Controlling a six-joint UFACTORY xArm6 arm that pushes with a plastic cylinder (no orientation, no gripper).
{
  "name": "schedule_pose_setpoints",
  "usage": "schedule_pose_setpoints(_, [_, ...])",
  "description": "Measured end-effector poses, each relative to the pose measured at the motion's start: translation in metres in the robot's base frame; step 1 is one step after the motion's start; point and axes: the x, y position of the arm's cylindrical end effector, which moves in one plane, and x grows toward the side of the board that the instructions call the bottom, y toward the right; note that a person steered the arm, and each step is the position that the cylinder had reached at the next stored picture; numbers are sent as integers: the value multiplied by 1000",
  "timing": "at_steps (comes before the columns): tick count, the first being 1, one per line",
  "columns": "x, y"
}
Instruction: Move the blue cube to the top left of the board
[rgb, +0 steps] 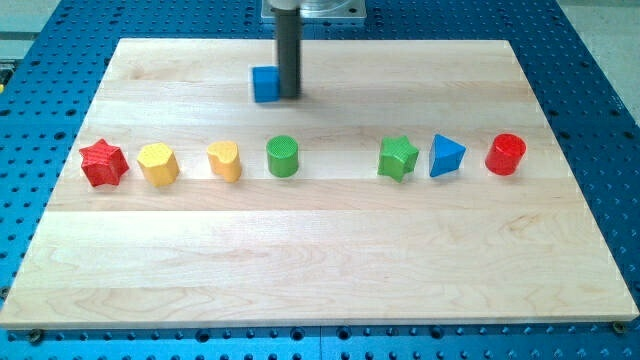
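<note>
Camera view: the blue cube (265, 84) is set near the board's (330, 260) top edge, a little left of centre, with my tip (289, 95), a bare rod with nothing to spread or pinch, seemingly pressed against its right face. A steady leftward push through the cube's centre is called for, so it is not spun off. Open wood is left toward the top-left corner, the top edge lies near, and the row from red star (103, 163) to red cylinder (506, 154) is kept well below.

One camera watches me from above and in front, tilted down so the whole wooden board (320, 250) on the blue bench (40, 60) fits the view. My rod enters from the view's top edge, cropped there.
</note>
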Motion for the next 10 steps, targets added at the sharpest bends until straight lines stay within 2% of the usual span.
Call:
schedule_pose_setpoints(1, [-5,-90])
schedule_pose_setpoints(3, [22,-72])
schedule_pose_setpoints(4, [10,-113])
schedule_pose_setpoints(7, [-25,-149])
schedule_pose_setpoints(8, [25,-127])
schedule_pose_setpoints(9, [44,-56])
schedule_pose_setpoints(10, [44,54])
